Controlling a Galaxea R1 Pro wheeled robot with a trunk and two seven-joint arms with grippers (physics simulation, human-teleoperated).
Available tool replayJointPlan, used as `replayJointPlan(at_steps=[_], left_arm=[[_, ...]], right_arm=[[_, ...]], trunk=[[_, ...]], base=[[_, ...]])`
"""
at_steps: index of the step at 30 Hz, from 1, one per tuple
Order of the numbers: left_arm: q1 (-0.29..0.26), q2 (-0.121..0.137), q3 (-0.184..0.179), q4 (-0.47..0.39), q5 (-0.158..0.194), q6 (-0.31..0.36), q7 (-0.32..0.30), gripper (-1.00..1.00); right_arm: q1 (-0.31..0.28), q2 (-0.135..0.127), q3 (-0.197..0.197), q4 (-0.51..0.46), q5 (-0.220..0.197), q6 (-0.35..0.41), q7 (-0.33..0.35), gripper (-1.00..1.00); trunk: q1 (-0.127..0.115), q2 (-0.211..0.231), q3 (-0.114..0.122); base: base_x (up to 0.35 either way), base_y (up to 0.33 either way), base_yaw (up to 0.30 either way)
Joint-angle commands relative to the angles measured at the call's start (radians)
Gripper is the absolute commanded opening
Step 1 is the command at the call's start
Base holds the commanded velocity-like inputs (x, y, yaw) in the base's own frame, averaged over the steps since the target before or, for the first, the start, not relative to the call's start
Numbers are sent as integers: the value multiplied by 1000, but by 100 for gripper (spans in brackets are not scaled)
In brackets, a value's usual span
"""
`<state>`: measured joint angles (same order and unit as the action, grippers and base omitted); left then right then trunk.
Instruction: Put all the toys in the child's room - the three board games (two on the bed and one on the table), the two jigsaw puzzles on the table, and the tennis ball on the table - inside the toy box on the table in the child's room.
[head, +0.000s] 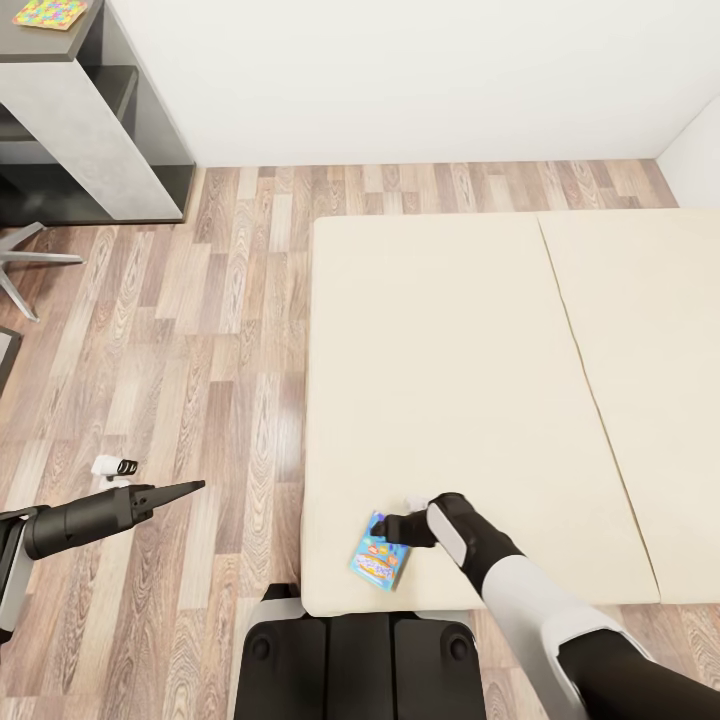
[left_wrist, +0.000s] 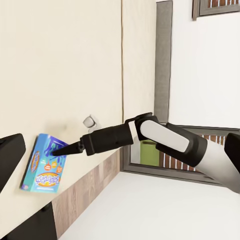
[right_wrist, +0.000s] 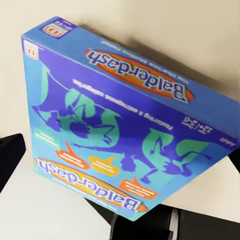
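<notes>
Right end effector (head: 385, 527) sits at the top edge of the blue board game (head: 378, 558), fingers (left_wrist: 67, 147) reaching over the cover; whether they have clamped cannot be told, jaw gap hidden. In the right wrist view the box (right_wrist: 125, 130) looks tilted, one side raised off the bed, so probably mid-pickup. Box lies at the near corner of the bed (head: 450, 350), close to the mattress edge. Left end effector (head: 185, 488) hangs over the floor (head: 200, 330) well apart, fingers spread wide, gripping nothing. To do this well: pinch across the thin box edge, get full finger depth before lifting, keep it level so it does not slide off. Far back, a jigsaw puzzle (head: 52, 12) lies on the desk (head: 40, 48).
</notes>
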<state>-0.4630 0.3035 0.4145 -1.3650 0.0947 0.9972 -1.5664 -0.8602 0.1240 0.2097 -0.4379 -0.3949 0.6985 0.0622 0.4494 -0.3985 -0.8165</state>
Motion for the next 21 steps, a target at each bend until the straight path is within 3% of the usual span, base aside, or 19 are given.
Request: replayJointPlan(at_steps=[1, 10, 21], left_arm=[[0, 0, 0, 0, -1, 11, -4, 100], [0, 0, 0, 0, -1, 11, -4, 100], [0, 0, 1, 0, -1, 11, -4, 100]], right_arm=[[0, 1, 2, -1, 7, 4, 5, 100], [0, 43, 1, -4, 7, 4, 5, 100], [0, 51, 0, -13, 7, 4, 22, 100]], trunk=[[1, -1, -1], [1, -1, -1], [1, -1, -1]], base=[[0, 0, 0], [0, 0, 0], [0, 0, 0]])
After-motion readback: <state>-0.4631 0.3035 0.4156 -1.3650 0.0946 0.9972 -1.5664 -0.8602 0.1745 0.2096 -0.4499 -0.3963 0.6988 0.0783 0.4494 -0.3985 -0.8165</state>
